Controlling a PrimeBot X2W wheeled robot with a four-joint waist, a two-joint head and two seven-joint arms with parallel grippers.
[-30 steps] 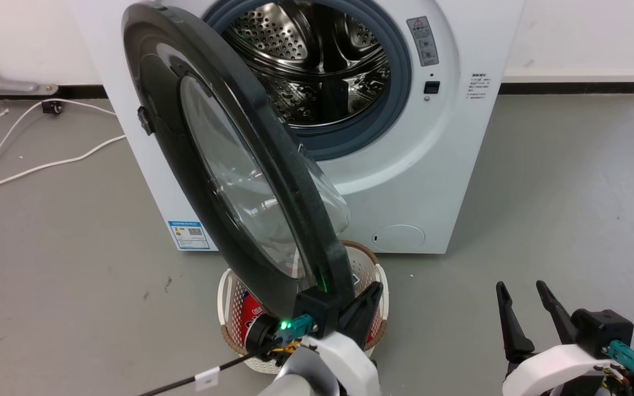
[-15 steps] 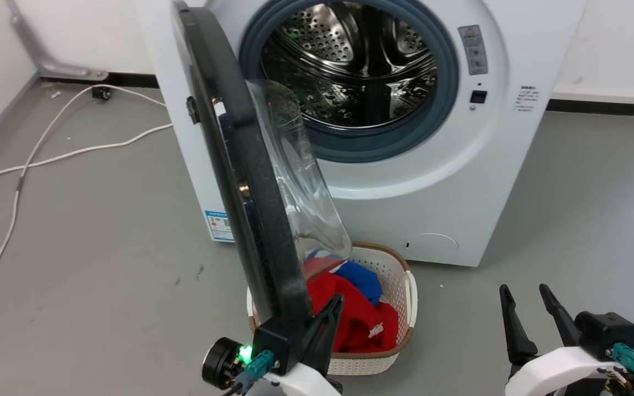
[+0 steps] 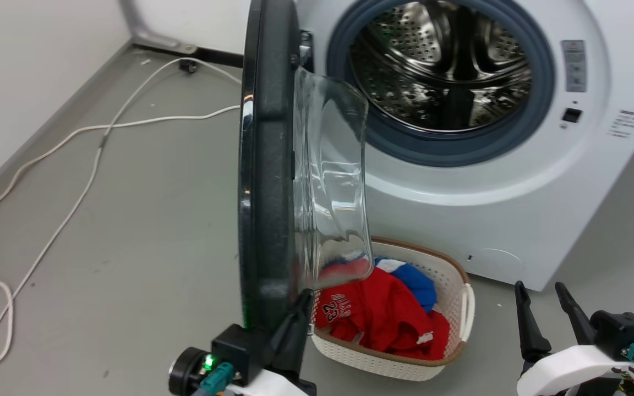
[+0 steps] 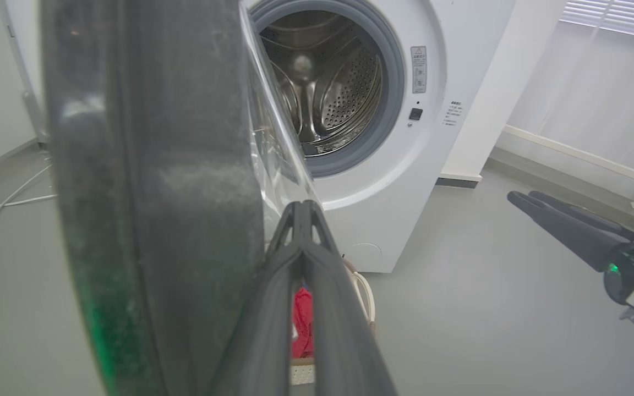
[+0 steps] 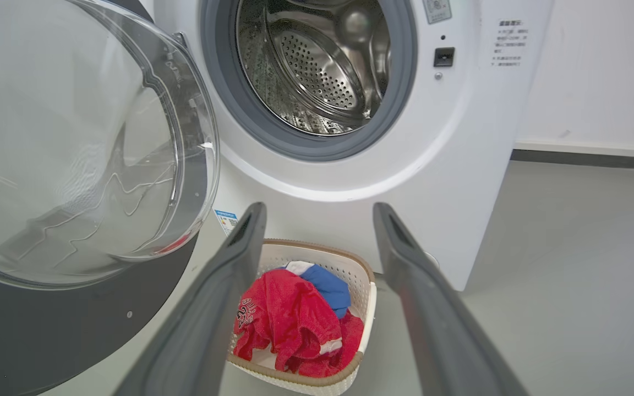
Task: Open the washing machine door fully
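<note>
The large round glossy black washing machine door [image 3: 267, 165] [image 4: 174, 192] [image 5: 47, 330] stands edge-on to my head camera. It juts out roughly square from the white boxy front-loading washing machine [image 3: 460, 220], hinged at the machine's left side, with its clear glass bowl bulging to the right. The perforated steel drum [image 3: 443, 66] is fully exposed. I judge the door about half open, with the outer part of its swing not yet done.

My left tool [image 3: 303, 302] [image 4: 301, 212] has its two fingers pressed together with nothing between them. It lies along the inner face of the door's rim near the free edge and looks to be touching it, though I cannot be sure. My right tool [image 3: 542, 308] [image 5: 320, 220] hangs well off to the right, fingers apart and empty.

To do this well, I would push leftward with the side of the closed fingers on the black rim, not on the glass. The push should curve around the hinge so the contact does not slide off the edge, and turning my waist with the arm should help. I would ease off once the hinge resists. The white perforated laundry basket [image 3: 468, 311] of red and blue clothes sits on the floor before the machine, away from the swing, so it should not interfere.
</note>
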